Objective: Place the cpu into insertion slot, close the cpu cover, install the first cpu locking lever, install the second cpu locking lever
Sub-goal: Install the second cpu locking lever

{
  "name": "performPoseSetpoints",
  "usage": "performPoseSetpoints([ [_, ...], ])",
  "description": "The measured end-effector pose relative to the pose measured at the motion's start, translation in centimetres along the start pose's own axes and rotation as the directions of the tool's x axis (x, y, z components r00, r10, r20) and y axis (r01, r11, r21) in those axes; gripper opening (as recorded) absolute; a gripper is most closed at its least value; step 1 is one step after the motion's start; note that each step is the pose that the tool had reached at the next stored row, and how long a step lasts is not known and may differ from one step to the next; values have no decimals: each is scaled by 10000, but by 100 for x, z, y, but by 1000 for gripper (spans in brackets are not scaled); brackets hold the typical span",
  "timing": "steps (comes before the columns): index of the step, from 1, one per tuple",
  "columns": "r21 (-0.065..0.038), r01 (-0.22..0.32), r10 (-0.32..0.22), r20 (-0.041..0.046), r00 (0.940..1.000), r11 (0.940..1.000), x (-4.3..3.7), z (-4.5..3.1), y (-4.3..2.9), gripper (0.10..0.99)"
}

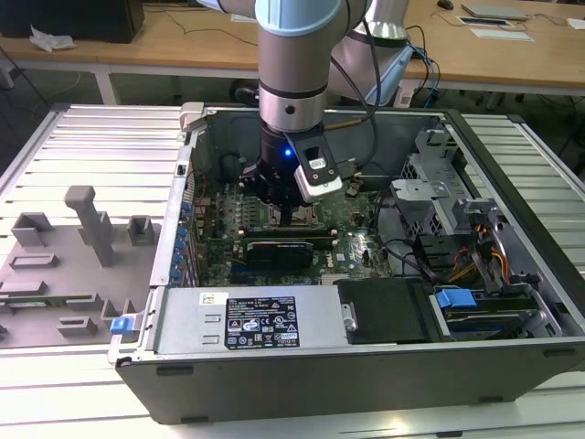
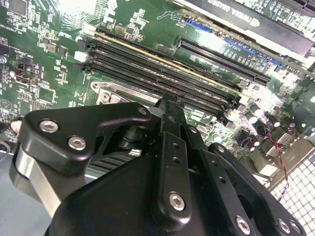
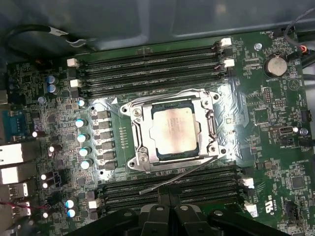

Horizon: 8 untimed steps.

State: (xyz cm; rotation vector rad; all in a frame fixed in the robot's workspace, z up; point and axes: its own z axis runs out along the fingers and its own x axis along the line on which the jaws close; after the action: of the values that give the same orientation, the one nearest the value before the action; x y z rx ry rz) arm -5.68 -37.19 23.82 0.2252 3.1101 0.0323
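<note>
In the first wrist view the cpu (image 3: 174,130), a pale silver square, lies in the insertion slot (image 3: 153,147). The cpu cover (image 3: 140,135), a silvery frame, lies flat around it. One thin wire locking lever (image 3: 177,177) sticks out at a slant along the socket's side toward the gripper. A second lever (image 3: 162,97) runs close along the opposite edge. My gripper (image 3: 170,209) hangs just off the slanting lever's side, its black fingers (image 2: 170,113) together and holding nothing. In the exterior view the gripper (image 1: 285,215) is low inside the computer case, over the motherboard's middle.
Rows of memory slots (image 3: 147,69) flank the socket on both sides. A graphics card (image 1: 283,247) lies just in front of the gripper. The power supply (image 1: 247,320), drive cage (image 1: 439,201) and case walls close in around. A grey fixture tray (image 1: 64,265) sits outside the case.
</note>
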Motion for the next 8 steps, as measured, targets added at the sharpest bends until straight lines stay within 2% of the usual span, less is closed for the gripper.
performPoseSetpoints([
  [6,3,3,-3,-1,10000,10000,-6,-88,2,106],
  [8,-1,1,-1,-2,10000,10000,-13,-88,3,106],
])
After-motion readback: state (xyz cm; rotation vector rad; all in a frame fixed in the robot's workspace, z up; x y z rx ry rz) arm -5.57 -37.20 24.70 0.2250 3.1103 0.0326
